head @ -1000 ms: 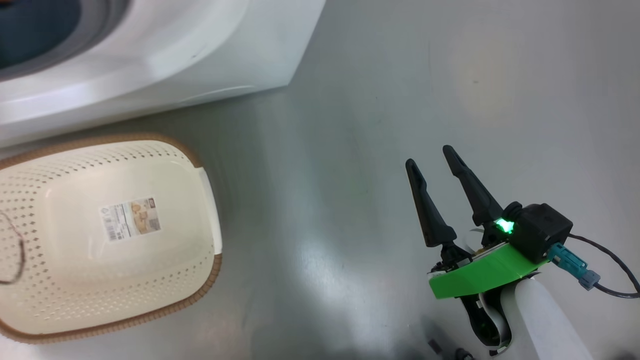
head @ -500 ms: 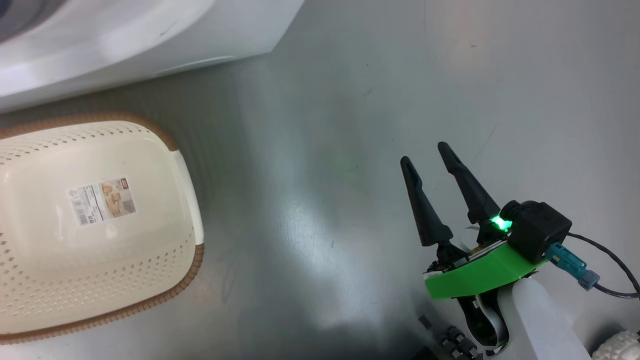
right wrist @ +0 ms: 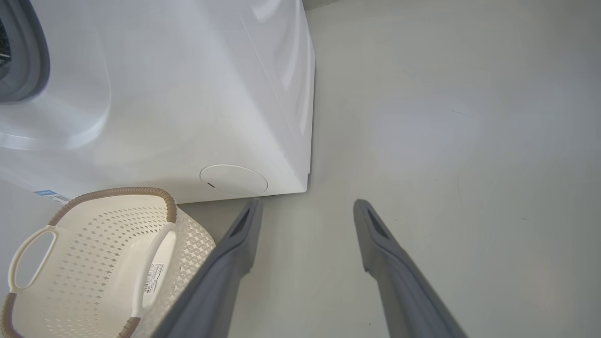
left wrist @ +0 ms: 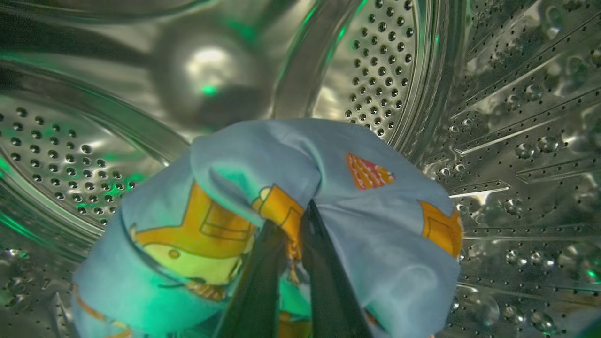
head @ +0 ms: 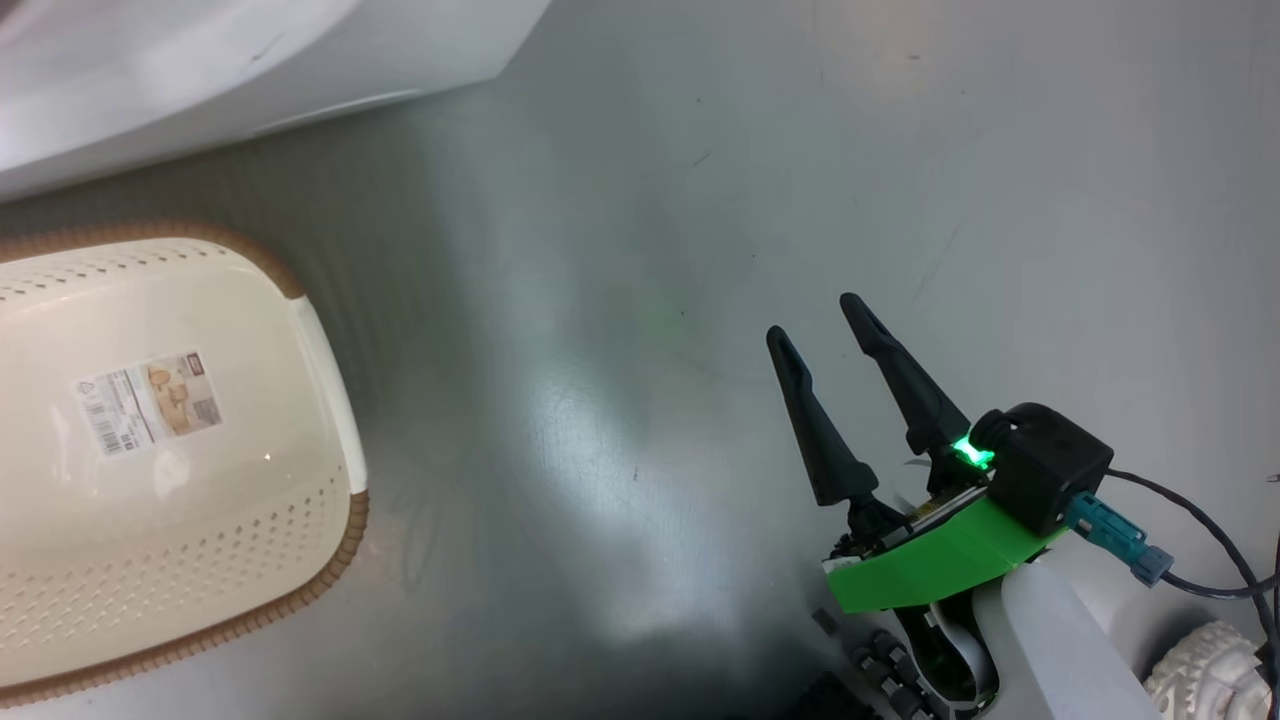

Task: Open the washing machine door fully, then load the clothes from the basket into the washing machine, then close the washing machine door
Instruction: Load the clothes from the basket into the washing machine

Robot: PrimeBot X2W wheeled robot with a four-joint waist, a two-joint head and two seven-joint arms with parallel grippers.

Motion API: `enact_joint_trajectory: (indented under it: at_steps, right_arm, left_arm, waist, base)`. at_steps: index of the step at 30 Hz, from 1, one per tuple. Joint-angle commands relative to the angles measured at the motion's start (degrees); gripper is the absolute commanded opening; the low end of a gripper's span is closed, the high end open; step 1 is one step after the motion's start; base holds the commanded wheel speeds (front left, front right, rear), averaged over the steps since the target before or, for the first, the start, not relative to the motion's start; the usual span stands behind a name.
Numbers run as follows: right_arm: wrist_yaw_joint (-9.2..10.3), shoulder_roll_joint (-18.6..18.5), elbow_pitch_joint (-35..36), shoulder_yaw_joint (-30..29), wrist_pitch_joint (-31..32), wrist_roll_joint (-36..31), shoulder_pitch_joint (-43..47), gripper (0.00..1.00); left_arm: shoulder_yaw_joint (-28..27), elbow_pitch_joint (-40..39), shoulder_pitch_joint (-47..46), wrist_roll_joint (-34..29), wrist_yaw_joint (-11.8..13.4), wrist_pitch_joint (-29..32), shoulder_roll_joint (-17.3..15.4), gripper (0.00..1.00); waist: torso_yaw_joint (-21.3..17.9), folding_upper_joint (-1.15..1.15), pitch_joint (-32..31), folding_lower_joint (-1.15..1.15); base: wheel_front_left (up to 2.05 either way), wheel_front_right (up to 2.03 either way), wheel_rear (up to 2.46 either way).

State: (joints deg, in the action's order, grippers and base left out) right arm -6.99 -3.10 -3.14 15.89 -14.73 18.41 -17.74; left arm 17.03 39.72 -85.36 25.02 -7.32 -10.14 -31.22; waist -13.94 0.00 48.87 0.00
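Note:
Inside the washing machine's steel drum [left wrist: 385, 70], my left gripper [left wrist: 296, 220] is shut on the clothes [left wrist: 375, 225], a light blue bundle with orange prints that hangs over the drum floor. The washing machine [head: 200, 70] is a white body at the head view's upper left, and its front [right wrist: 188, 94] shows a grey gasket [right wrist: 19, 56]. The cream basket [head: 150, 450] stands on the floor before it, label on its bare bottom; in the right wrist view the basket [right wrist: 94, 253] sits lower left. My right gripper [head: 812, 318] hovers open over the floor, and its fingers [right wrist: 306, 204] hold nothing. The washing machine door is out of view.
Grey glossy floor [head: 640, 300] spreads to the right of the washer and basket. A round cap [right wrist: 233, 180] sits low on the washer's front. My own base wheel [head: 1200, 670] shows at the lower right.
The head camera has swung, so the basket and washer sit further left in the picture. My right gripper stays open in much the same pose.

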Motion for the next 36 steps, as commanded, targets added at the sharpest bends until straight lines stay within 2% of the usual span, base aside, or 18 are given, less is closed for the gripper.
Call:
enact_joint_trajectory:
  at_steps: [1,11,18,19,20,24,27,36]
  right_arm:
    - [-0.5,0.23,1.3,1.39,-0.27,1.18,1.19,1.0]
    - [-0.5,0.23,0.59,2.57,-0.27,1.53,2.09,1.0]
    - [-0.5,0.23,0.56,2.4,-0.27,1.31,1.83,1.0]
    - [-0.5,0.23,0.52,2.4,-0.27,1.25,1.81,1.0]
    - [-0.5,0.23,0.46,2.47,-0.27,1.21,1.79,1.0]
    - [-0.5,0.23,0.48,2.47,-0.27,1.09,1.37,1.0]
    - [-0.5,0.23,0.27,2.06,-0.27,0.97,1.16,1.0]
    - [-0.5,0.23,-0.71,0.21,-0.27,0.0,0.97,1.0]
  left_arm:
    - [0.19,-0.15,-2.13,0.45,-0.16,1.04,-3.75,0.0]
    - [5.75,5.58,-2.9,6.39,-0.16,11.82,-4.69,0.0]
    - [7.02,6.21,-2.51,8.02,-0.16,11.24,-5.61,0.0]
    - [7.25,6.19,-2.43,7.86,-0.16,10.38,-5.66,0.15]
    - [7.23,6.32,-2.32,7.88,-0.16,9.53,-5.59,0.98]
    - [7.54,6.99,-1.86,7.92,0.04,7.57,-4.95,1.0]
    - [7.81,7.55,-0.78,7.25,1.14,4.99,-4.61,1.0]
    - [7.49,10.12,5.96,9.39,1.75,-0.09,-1.98,1.0]
  waist:
    - [-0.37,0.0,0.5,0.0]
    - [-1.17,0.0,-0.1,0.0]
    - [-0.96,0.0,-0.54,0.0]
    - [-0.9,0.0,-0.64,0.0]
    - [-0.88,0.0,-0.74,0.0]
    - [-0.65,0.0,-1.01,0.0]
    - [-0.39,0.0,-2.0,0.0]
    - [1.33,0.0,-6.35,0.0]
  base:
    - [0.0,0.0,0.0]
    - [0.0,0.0,0.0]
    - [0.0,0.0,0.0]
    - [0.0,0.0,0.0]
    - [0.0,0.0,0.0]
    - [0.0,0.0,0.0]
    - [0.0,0.0,0.0]
    - [0.0,0.0,0.0]
